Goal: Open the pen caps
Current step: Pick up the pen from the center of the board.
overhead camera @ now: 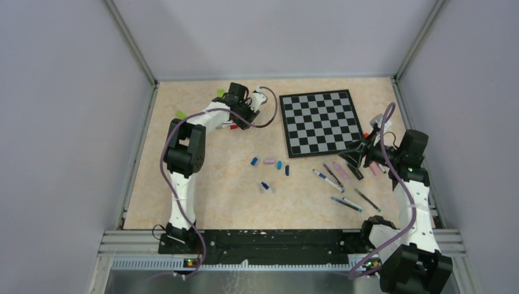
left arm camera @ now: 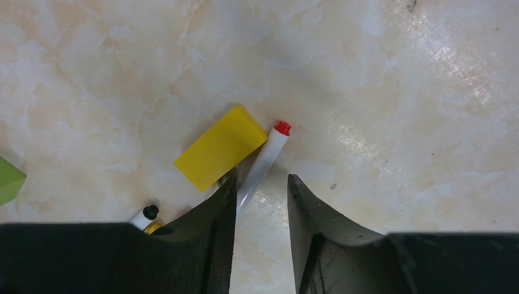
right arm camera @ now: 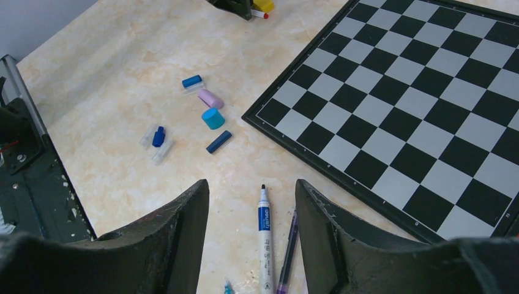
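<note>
Beside the chessboard, a pen carries unreadable blue print.

Chessboard on table; yellow block, green block apart.

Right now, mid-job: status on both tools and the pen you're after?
Left tool open, straddling red-capped pen, cap on. Right tool open, empty, above uncapped blue-labelled pen. Yellow block crowds the red-capped pen's side.

Item: left arm and right arm, white tubular links, black joint housings, purple cable looped along each. Ends: left hand, right hand, matte black, two tapered fingers.
</note>
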Available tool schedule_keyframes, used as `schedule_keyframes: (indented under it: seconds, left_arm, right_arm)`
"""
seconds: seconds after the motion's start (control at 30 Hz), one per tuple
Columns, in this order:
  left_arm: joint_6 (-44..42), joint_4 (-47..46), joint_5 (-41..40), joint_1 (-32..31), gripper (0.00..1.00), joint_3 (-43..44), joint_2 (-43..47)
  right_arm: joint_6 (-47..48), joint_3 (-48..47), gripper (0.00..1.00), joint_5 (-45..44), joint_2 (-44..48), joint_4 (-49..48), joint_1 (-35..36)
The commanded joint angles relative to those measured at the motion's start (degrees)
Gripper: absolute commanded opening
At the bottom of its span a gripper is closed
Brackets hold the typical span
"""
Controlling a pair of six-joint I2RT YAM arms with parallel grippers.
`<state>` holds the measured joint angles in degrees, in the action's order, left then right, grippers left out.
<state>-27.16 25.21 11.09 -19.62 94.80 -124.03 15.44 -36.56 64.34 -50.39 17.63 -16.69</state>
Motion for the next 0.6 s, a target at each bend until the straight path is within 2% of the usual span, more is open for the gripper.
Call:
schedule_keyframes:
  seconds: [0.0,0.3,0.57]
  left_arm:
    - [-1.49,0.45,0.88,0.31,0.4,2.25,-0.47]
    - [-1.14,0.68,2.23,0.98,0.37,1.96,-1.22]
    - [-0.39,1.29,3.71,1.16,0.27,0.77,-0.77]
  right_arm:
    - [1.25,-2.2,0.53,0.23,-0.26,-0.38,-0.67]
    - [1.42,-2.29,0.53,0.29,-0.12,-0.25,-0.71]
    - [1.43,-2.38,0.53,0.28,-0.06,-0.14,-0.71]
